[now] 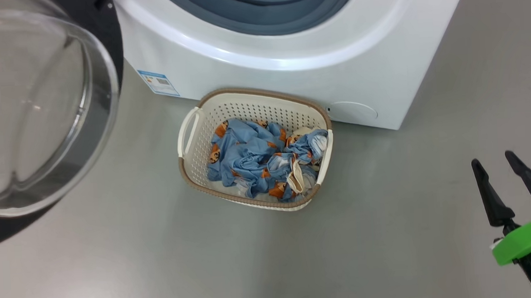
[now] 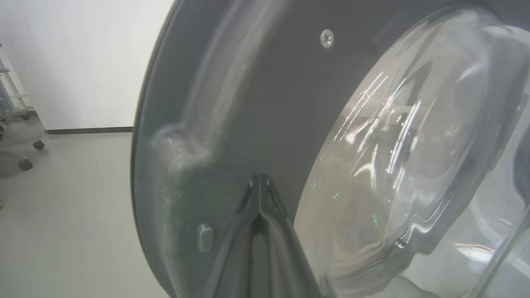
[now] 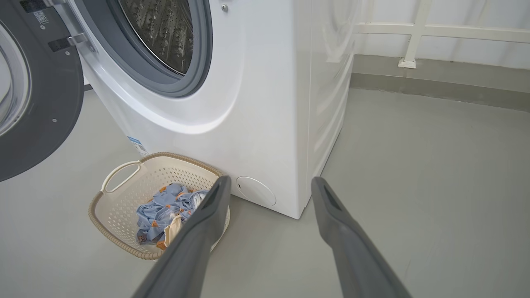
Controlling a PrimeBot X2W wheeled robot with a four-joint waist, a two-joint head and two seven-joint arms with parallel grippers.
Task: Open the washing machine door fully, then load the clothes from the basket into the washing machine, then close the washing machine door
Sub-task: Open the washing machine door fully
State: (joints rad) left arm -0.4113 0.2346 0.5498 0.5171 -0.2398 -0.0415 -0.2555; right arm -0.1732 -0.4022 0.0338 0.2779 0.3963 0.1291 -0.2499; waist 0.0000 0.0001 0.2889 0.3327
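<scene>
The washing machine stands with its door swung out to the left, steel drum exposed. In the left wrist view my left gripper is shut, its tips pressed against the dark inner face of the door beside the glass bowl. The cream basket sits on the floor before the machine, holding blue clothes with orange prints. My right gripper hangs open and empty, right of the basket.
Grey floor surrounds the machine, with open room to the right. Chair castors and a white wall lie beyond the door. A white rail runs along the wall behind the machine.
</scene>
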